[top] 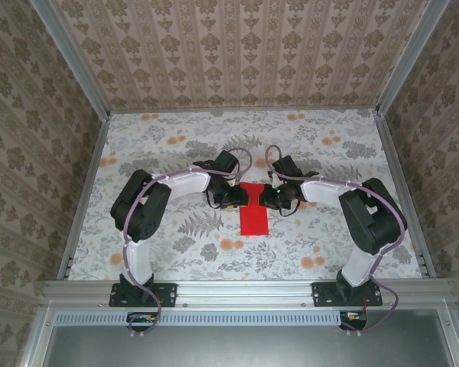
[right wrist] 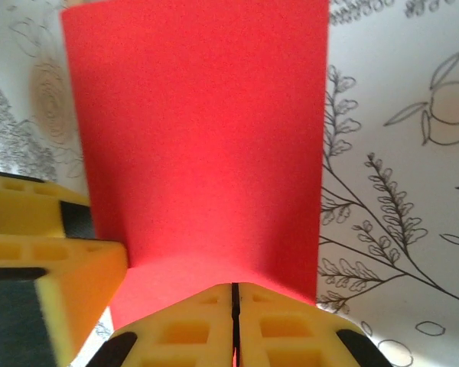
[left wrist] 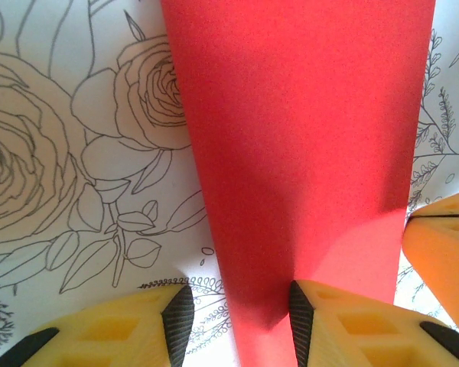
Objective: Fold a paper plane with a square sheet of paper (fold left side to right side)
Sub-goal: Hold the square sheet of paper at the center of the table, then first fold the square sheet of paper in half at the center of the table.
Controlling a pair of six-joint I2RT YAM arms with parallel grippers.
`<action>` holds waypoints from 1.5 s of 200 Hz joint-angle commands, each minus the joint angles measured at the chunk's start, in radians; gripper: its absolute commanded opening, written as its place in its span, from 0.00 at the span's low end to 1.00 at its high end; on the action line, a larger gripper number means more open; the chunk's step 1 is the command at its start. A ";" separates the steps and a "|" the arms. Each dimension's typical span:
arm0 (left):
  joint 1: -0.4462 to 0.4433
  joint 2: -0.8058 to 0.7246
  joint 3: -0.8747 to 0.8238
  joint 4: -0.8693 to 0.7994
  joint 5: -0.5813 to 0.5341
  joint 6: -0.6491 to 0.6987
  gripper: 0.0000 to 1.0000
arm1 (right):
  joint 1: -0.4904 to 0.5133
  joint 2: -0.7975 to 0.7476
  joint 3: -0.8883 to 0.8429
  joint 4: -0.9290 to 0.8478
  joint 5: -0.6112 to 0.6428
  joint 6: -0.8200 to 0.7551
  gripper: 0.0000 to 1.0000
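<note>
Top external: red sheet of paper (top: 254,212) lies mid-table on the floral tablecloth (top: 176,153), between the two arms. It reads as pinched in between the grippers, a wider part at the far end and another toward the bases. The left gripper (top: 234,200) is at the paper's left edge and the right gripper (top: 271,200) at its right edge, both low over the table. Jaw state is too small to tell here.

Left wrist: sheet of paper (left wrist: 306,130) runs top to bottom of frame as a broad red band on the tablecloth (left wrist: 76,153). Left gripper (left wrist: 241,325) has its jaws clearly apart. The paper's left edge passes through the gap, and the one yellow finger (left wrist: 352,329) sits over the red. I see no grip on it. The right gripper's fingers (left wrist: 444,260) touch the paper's right edge.

Right wrist: right gripper (right wrist: 233,321) has its jaws pressed together, only a thin seam between them. The near edge of the sheet of paper (right wrist: 199,138) curls up to that seam and red shows in it, so it's pinching the paper. A left gripper finger (right wrist: 53,260) sits just beside the paper's left edge. Tablecloth (right wrist: 398,153) at right.
</note>
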State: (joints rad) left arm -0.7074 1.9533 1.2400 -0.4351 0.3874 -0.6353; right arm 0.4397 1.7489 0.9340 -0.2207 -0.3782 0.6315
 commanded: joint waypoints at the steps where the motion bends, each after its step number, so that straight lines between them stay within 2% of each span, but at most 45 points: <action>1: -0.022 0.081 -0.013 0.000 -0.035 -0.002 0.43 | 0.008 0.034 0.033 -0.061 0.006 -0.002 0.09; 41: -0.022 0.049 -0.013 0.008 -0.039 0.008 0.43 | 0.013 0.073 0.047 -0.119 0.032 -0.003 0.09; 93: -0.003 -0.134 -0.013 0.020 -0.062 0.060 0.51 | 0.013 0.095 0.046 -0.162 0.059 -0.003 0.09; 112: 0.000 -0.187 -0.020 0.028 -0.037 0.074 0.51 | 0.014 0.100 0.048 -0.164 0.058 -0.002 0.08; 139: 0.001 -0.205 -0.068 0.130 0.084 0.045 0.41 | 0.016 0.103 0.049 -0.169 0.064 -0.003 0.08; 171: -0.007 -0.149 -0.129 0.295 0.217 -0.028 0.28 | 0.016 0.108 0.052 -0.177 0.064 -0.005 0.08; 205: -0.019 -0.078 -0.122 0.341 0.277 -0.045 0.24 | 0.016 0.108 0.052 -0.182 0.065 -0.007 0.08; 232: -0.021 -0.040 -0.113 0.303 0.263 -0.034 0.23 | 0.016 0.110 0.054 -0.187 0.066 -0.009 0.08; 236: -0.021 -0.036 -0.114 0.290 0.227 -0.030 0.22 | 0.016 0.111 0.054 -0.187 0.066 -0.009 0.08; 258: -0.019 -0.010 -0.114 0.235 0.177 -0.015 0.19 | 0.016 0.112 0.054 -0.195 0.070 -0.012 0.08; 300: -0.011 0.001 -0.158 0.236 0.127 -0.030 0.15 | 0.016 0.117 0.058 -0.209 0.074 -0.019 0.07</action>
State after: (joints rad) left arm -0.7242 1.9488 1.1118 -0.1638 0.5579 -0.6617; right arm 0.4442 1.8133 1.0039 -0.3252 -0.3672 0.6273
